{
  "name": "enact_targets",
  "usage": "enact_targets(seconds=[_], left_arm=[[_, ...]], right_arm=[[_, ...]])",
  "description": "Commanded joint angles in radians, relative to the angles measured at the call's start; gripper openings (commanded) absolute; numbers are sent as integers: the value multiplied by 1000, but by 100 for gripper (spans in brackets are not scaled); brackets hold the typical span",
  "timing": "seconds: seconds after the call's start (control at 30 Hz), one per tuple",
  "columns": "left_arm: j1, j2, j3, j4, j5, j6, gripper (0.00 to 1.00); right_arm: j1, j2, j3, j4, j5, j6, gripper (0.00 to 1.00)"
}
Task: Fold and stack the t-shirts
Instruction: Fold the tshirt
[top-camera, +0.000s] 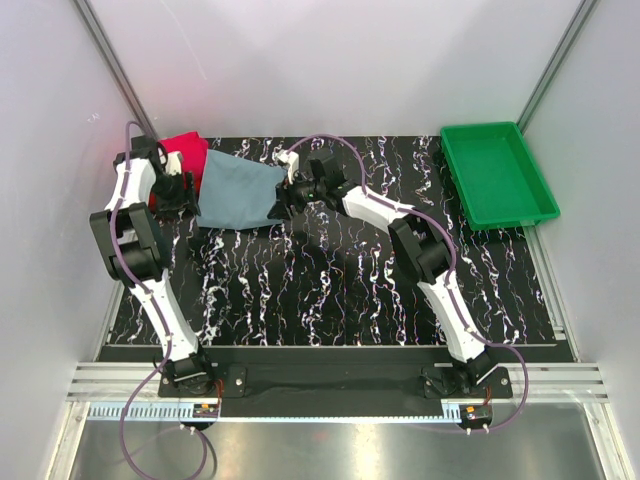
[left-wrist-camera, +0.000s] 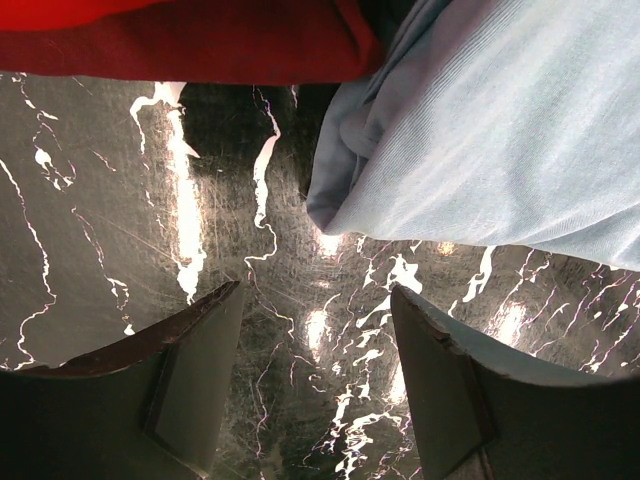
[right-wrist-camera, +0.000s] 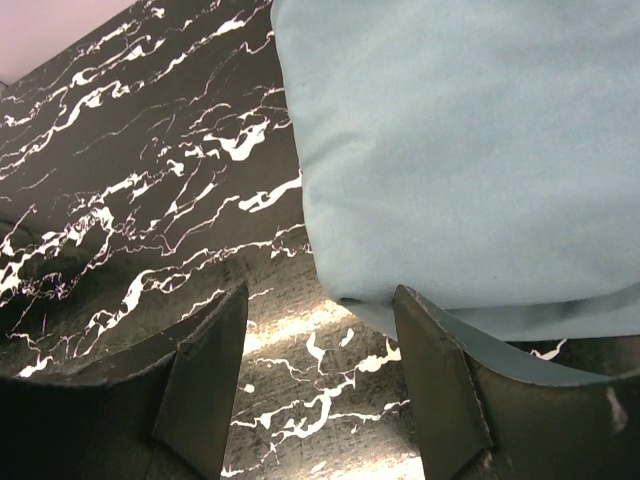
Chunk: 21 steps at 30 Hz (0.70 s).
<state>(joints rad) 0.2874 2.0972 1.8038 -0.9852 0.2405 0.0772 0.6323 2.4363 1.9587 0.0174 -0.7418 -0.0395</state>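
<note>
Grey-blue t-shirt (top-camera: 238, 188): was laid on the tabletop (top-camera: 330, 290).
Red t-shirt (top-camera: 190, 152): was set just left of it.
Left tool (left-wrist-camera: 315, 300): was held open, empty, at its left corner.
Right tool (right-wrist-camera: 320, 300): was held open, empty, at its right edge.

I see bright, even overhead light; glare streaks the glossy counter (left-wrist-camera: 185, 240) in my left wrist view.

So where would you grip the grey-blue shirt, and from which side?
Probably at its two opposite edges, one gripper each. The grey-blue shirt lies flat and folded: its thick rounded edge faces the open right gripper, its bunched corner the open left gripper. Come in low along the table from each side, one finger sliding under the cloth.
</note>
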Motion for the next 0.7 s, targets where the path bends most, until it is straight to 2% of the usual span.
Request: enact_targets(seconds=[0.0,0.37,0.43,0.67], left_arm=[[4,-57,-3,26,25,-7,66],[4,-42,9,29,22,-7,66],[6,-45,3,31,22,-7,66],[4,-45,3,34,22,-11,66]], right_arm=[[1,-20,22,-7,18,-31,67],[1,12,28,-10,18,-40,67],[0,36,66,-71,30,-39,67],[3,63,131,-125,55,-16,65]])
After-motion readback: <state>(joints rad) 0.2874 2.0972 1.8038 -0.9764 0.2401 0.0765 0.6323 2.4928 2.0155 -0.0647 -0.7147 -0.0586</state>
